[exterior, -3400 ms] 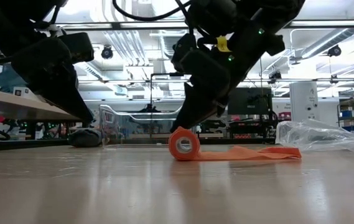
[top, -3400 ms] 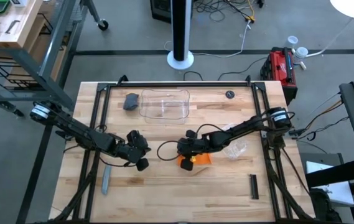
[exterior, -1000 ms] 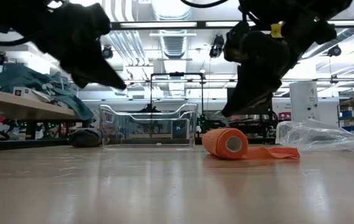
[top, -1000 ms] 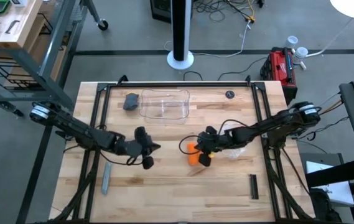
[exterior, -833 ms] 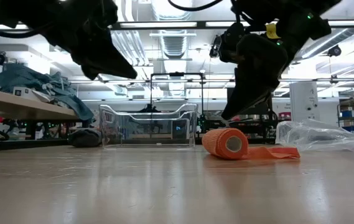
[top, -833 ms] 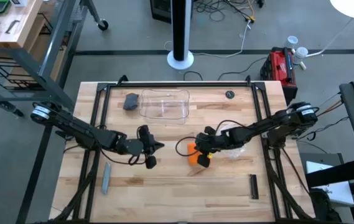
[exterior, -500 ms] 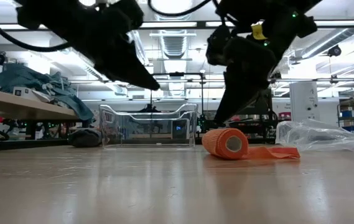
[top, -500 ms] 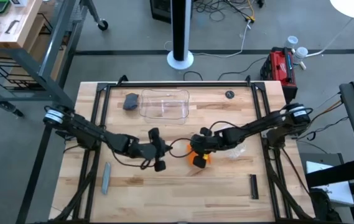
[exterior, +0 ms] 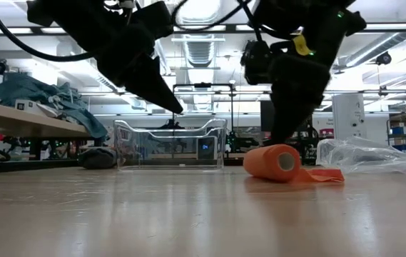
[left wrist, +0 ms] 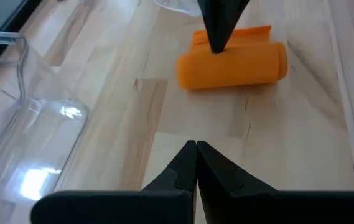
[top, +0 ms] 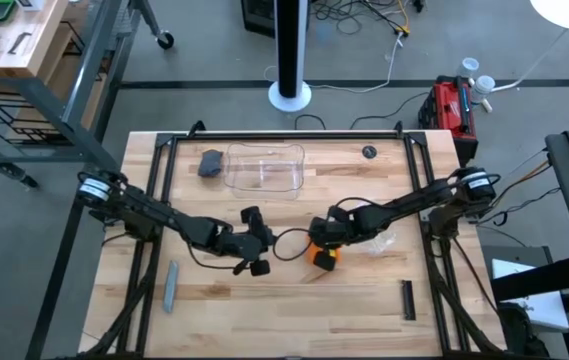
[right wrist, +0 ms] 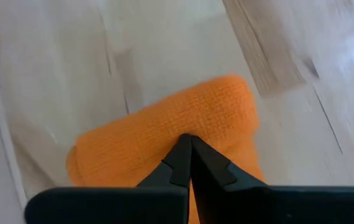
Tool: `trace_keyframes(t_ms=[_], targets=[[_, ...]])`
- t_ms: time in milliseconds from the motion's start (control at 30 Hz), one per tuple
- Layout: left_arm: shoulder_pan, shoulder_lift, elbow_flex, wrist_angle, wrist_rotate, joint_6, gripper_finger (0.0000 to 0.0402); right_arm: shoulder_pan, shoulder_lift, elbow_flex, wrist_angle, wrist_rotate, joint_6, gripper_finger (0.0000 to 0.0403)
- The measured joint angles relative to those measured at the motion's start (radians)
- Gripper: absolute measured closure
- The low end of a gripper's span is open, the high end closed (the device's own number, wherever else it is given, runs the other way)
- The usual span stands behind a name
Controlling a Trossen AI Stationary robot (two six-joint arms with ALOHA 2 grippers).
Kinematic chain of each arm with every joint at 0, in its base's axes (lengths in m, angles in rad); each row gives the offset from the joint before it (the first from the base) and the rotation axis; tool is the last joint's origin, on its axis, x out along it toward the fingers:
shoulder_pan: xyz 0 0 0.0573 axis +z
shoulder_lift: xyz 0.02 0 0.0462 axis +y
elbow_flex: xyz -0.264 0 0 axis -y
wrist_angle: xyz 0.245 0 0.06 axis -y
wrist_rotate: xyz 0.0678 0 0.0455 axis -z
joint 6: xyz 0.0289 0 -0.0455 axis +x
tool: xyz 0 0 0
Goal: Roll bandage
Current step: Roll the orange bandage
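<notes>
The orange bandage (top: 321, 255) lies near the table's middle, mostly wound into a roll (exterior: 274, 163). A short flat tail (exterior: 322, 175) trails toward the table's right. The roll also shows in the left wrist view (left wrist: 232, 64). My right gripper (right wrist: 187, 142) is shut and stands on top of the roll, as the low view (exterior: 280, 141) also shows. My left gripper (left wrist: 196, 149) is shut and empty. It hangs above the table a little to the roll's left (top: 267, 243). My right gripper presses its shut fingertips down on the roll's curved top side (right wrist: 195, 121), about midway along the roll. The fingers come from above, slanting down. The roll lies on its side on the table, its loose tail flat on the wood.
A clear plastic wrapper (top: 379, 240) lies just right of the bandage. A clear bin (top: 264, 168) and a grey lump (top: 211, 162) stand at the far side. A grey stick (top: 171, 287) lies near left and a black strip (top: 408, 300) near right.
My left gripper has moved toward the table's right, toward the bandage, staying shut. My right gripper has moved toward the table's right. The roll has rolled a little toward the table's right over its tail, which now shows shorter.
</notes>
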Motion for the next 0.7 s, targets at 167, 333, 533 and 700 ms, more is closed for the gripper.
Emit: trace_keyframes(t_ms=[167, 333, 533, 700], targets=[[0.0, 0.0, -0.002, -0.003, 0.0, 0.0, 0.0401, 0.007, -0.007, 0.0, -0.08, -0.016, 0.021, 0.0403], [0.0, -0.002, -0.006, -0.003, -0.005, -0.001, 0.0401, 0.013, -0.008, 0.0, -0.122, -0.056, 0.029, 0.0403], [0.0, -0.002, -0.01, -0.002, -0.007, -0.001, 0.0401, 0.035, -0.009, 0.0, -0.149, -0.073, 0.049, 0.0403], [0.0, -0.002, -0.016, -0.004, -0.008, -0.007, 0.0401, 0.045, -0.005, -0.009, -0.146, -0.072, 0.06, 0.0403]])
